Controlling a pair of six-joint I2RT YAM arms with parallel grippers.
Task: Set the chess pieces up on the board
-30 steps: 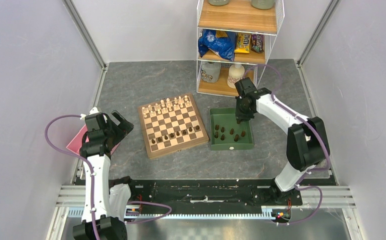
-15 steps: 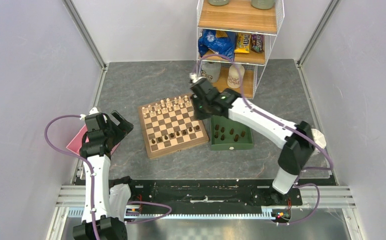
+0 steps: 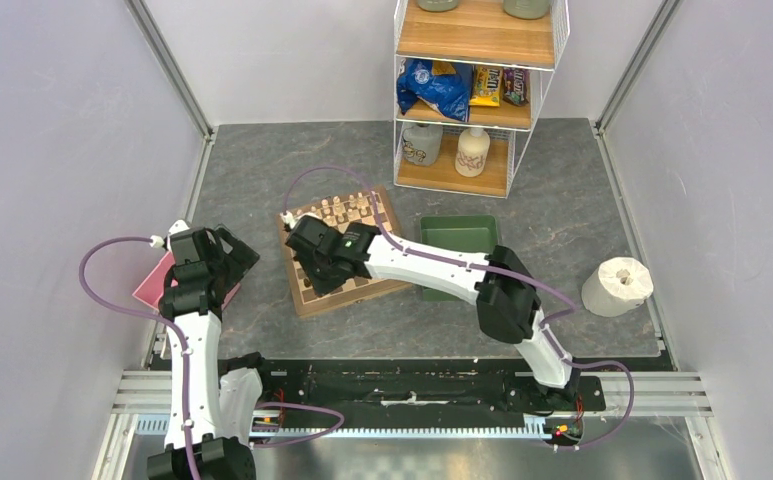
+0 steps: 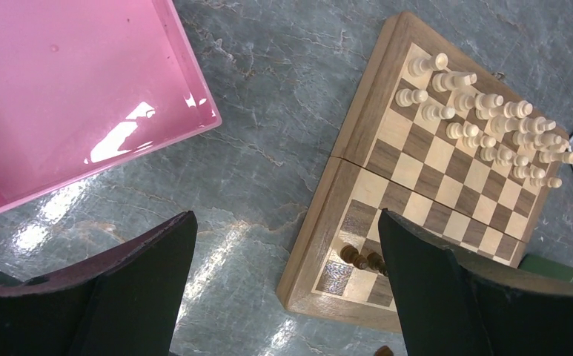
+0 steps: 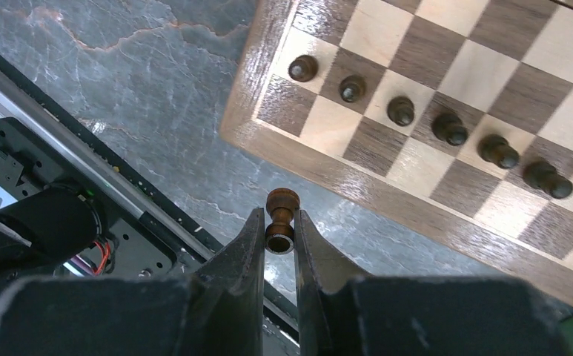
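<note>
In the right wrist view my right gripper point(image 5: 277, 230) is shut on a small dark-brown chess piece point(image 5: 282, 200), held upright between the fingertips. It hangs over the grey table just off the near-left corner of the board point(image 5: 328, 156). A row of dark-brown pieces point(image 5: 400, 110) stands along the board's second near rank. From above, the right arm reaches across the board point(image 3: 332, 302), hiding most of it. My left gripper point(image 4: 283, 215) is open and holds nothing, to the left of the board point(image 4: 357, 133); two dark pieces point(image 4: 357, 257) show by its right finger.
Pale pieces point(image 3: 347, 208) fill the board's far ranks. A dark-green tray point(image 3: 459, 222) lies right of the board, partly behind the right arm. A pink tray point(image 3: 152, 285) sits beside the left arm. A paper roll point(image 3: 617, 287) stands far right. A shelf unit point(image 3: 472, 90) stands behind.
The right arm has swung left from the green tray across the board to its near-left corner, still shut on a dark piece. The left arm has barely moved.
</note>
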